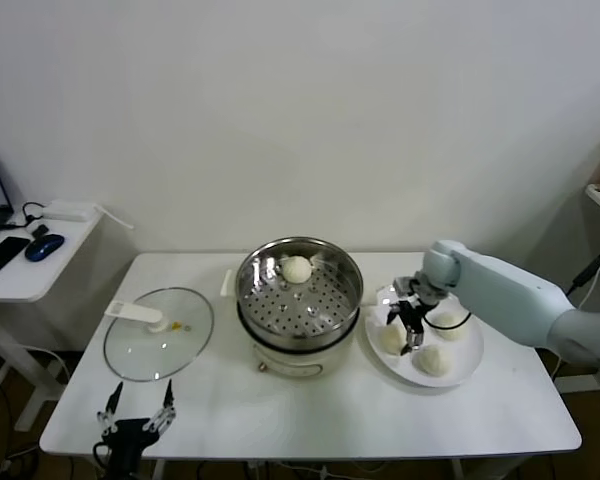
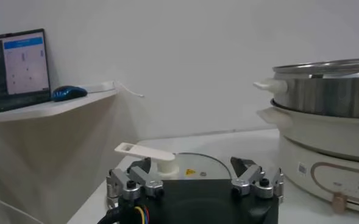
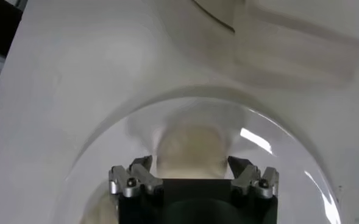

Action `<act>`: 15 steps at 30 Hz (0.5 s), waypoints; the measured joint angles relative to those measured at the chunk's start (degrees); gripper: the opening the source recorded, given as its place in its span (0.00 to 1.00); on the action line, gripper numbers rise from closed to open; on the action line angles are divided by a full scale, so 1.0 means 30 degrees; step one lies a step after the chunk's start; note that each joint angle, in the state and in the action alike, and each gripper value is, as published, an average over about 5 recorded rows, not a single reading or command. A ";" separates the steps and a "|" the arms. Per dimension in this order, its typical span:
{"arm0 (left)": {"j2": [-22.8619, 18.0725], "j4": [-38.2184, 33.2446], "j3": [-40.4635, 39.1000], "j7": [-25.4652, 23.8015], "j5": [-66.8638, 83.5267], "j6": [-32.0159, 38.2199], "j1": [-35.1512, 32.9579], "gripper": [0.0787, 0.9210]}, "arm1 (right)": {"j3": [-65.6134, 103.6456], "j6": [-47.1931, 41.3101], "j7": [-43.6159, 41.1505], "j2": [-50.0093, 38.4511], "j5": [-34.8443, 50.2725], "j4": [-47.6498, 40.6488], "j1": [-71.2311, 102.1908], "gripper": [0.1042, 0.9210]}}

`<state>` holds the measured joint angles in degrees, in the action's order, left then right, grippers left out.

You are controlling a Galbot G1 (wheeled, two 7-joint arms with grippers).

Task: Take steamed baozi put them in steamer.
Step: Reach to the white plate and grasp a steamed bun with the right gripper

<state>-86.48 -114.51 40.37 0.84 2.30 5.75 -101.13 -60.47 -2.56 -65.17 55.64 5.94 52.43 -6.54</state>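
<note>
The steamer point(image 1: 300, 300), a shiny steel basket with a perforated floor, sits on a white pot base at the table's middle and holds one baozi point(image 1: 297, 268) at its far side. Three more baozi lie on a white plate point(image 1: 470, 372) to its right: point(image 1: 390, 339), point(image 1: 435, 360), point(image 1: 449, 322). My right gripper point(image 1: 411, 333) hangs open just over the plate's left side. In the right wrist view its jaws point(image 3: 190, 163) stand wide on either side of a baozi point(image 3: 191, 146). My left gripper point(image 1: 137, 414) is open and empty at the table's front left point(image 2: 190, 164).
A flat glass lid point(image 1: 158, 347) with a white handle lies left of the steamer; it also shows in the left wrist view point(image 2: 194, 163), with the steamer point(image 2: 325, 91) beyond. A side desk point(image 1: 30, 270) with laptop, mouse and phone stands at far left.
</note>
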 measured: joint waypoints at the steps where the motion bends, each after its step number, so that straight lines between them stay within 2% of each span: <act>1: 0.0000 0.0000 0.0001 0.0001 0.0004 0.0001 -0.0001 0.88 | 0.0026 0.0002 -0.0005 0.0017 -0.0013 -0.0011 0.0031 0.84; 10: 0.0004 -0.0009 0.0007 -0.0001 0.0013 0.0002 -0.0008 0.88 | 0.0239 0.0038 -0.0008 0.0215 -0.0085 -0.0188 0.0190 0.72; 15: 0.0003 -0.0009 0.0007 0.0007 0.0014 0.0007 -0.0022 0.88 | 0.0293 0.0083 -0.0007 0.0217 -0.0082 -0.0225 0.0151 0.70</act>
<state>-86.47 -114.54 40.39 0.86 2.35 5.77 -101.19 -59.59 -2.31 -65.19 56.29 5.70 51.76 -6.09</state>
